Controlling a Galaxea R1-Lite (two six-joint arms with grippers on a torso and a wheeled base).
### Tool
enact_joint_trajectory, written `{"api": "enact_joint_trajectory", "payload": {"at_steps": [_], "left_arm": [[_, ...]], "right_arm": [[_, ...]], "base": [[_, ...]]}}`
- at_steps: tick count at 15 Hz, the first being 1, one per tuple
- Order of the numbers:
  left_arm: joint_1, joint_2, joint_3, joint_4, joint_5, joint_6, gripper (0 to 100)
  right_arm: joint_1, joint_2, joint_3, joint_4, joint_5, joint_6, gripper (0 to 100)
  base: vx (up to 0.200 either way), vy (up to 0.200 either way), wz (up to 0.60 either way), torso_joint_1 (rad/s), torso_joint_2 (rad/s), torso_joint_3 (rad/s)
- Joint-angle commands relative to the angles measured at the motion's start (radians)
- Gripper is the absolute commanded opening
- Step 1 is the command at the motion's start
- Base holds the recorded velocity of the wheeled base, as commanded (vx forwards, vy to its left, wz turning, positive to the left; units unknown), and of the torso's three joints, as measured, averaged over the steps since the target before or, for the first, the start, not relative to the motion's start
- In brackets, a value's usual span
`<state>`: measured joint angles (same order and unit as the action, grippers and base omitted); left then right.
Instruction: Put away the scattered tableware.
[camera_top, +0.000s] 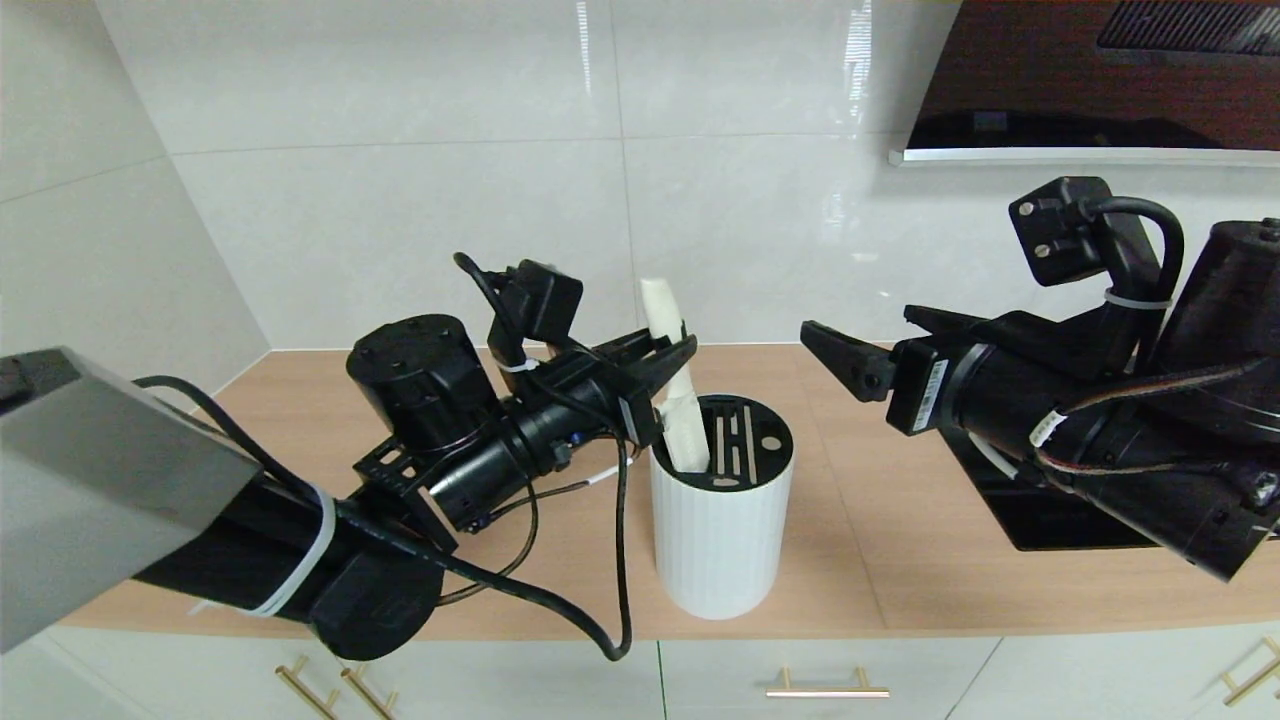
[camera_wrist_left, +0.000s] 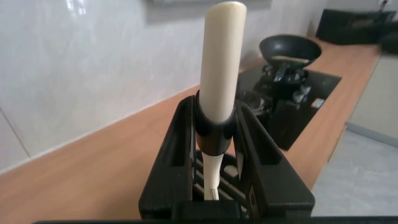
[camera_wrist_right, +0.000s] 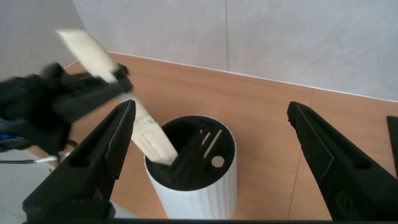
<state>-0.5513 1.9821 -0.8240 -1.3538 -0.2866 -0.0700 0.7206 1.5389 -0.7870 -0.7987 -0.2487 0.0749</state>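
Cream-white and slim, the knife (camera_top: 659, 304) is pinched by the left gripper (camera_top: 672, 360), whose black fingers (camera_wrist_left: 181, 134) press on either side of a dark band where handle meets blade; in the left wrist view the rounded handle (camera_wrist_left: 221, 56) rises straight up out of the closed fingers. The knife is tilted, its handle leaning toward the tiled wall (camera_top: 400, 200), and its pale ribbed blade (camera_wrist_right: 152, 140) has its lower end inside the top of the white ribbed holder (camera_top: 720, 530), at the side nearer the left arm; the holder's black insert (camera_top: 742, 440) has several narrow slots and a round hole. The holder stands upright on the wooden counter (camera_top: 880, 540), near its front edge.

The right gripper (camera_top: 858, 325) hangs above the counter to the right of the holder, apart from it, its two black fingers (camera_wrist_right: 115, 146) spread wide and holding nothing; a white sticker (camera_top: 932, 385) behind its fingers carries print too small to read. Beyond it a black hob (camera_top: 1040, 520) is set into the counter, and the left wrist view shows a black pan (camera_wrist_left: 289, 46) on it and a small white label (camera_wrist_left: 317, 102) at its edge, also unreadable; below the counter are white drawers with brass handles (camera_top: 825, 690).
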Motion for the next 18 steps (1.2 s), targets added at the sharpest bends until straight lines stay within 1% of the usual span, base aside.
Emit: {"api": "enact_joint_trajectory", "payload": {"at_steps": [1,5,13,14,15,18], "left_arm": [[-0.009,0.063,-0.007,-0.005,0.000,-0.001,0],[-0.022,0.132,-0.032,-0.007,0.027,-0.002,0],[-0.024,0.146,-0.033,-0.007,0.030,-0.002,0],[-0.024,0.144,-0.033,-0.007,0.032,-0.001,100],[-0.026,0.141,-0.035,-0.018,0.044,-0.002,100],[-0.032,0.138,-0.053,-0.114,0.098,-0.002,100]], "right_arm": [[0.000,0.007,0.000,0.000,0.000,0.000,100],[0.002,0.023,0.000,0.000,-0.001,-0.001,100],[0.002,0.029,0.000,0.000,-0.001,-0.001,100],[0.002,0.029,0.002,0.000,-0.001,-0.001,100],[0.002,0.029,0.002,0.000,-0.001,-0.001,100],[0.002,0.029,0.005,0.000,-0.001,-0.001,100]], "base": [[0.000,0.000,0.00,0.000,0.00,0.000],[0.000,0.000,0.00,0.000,0.00,0.000],[0.000,0.000,0.00,0.000,0.00,0.000],[0.000,0.000,0.00,0.000,0.00,0.000],[0.000,0.000,0.00,0.000,0.00,0.000],[0.000,0.000,0.00,0.000,0.00,0.000]]}}
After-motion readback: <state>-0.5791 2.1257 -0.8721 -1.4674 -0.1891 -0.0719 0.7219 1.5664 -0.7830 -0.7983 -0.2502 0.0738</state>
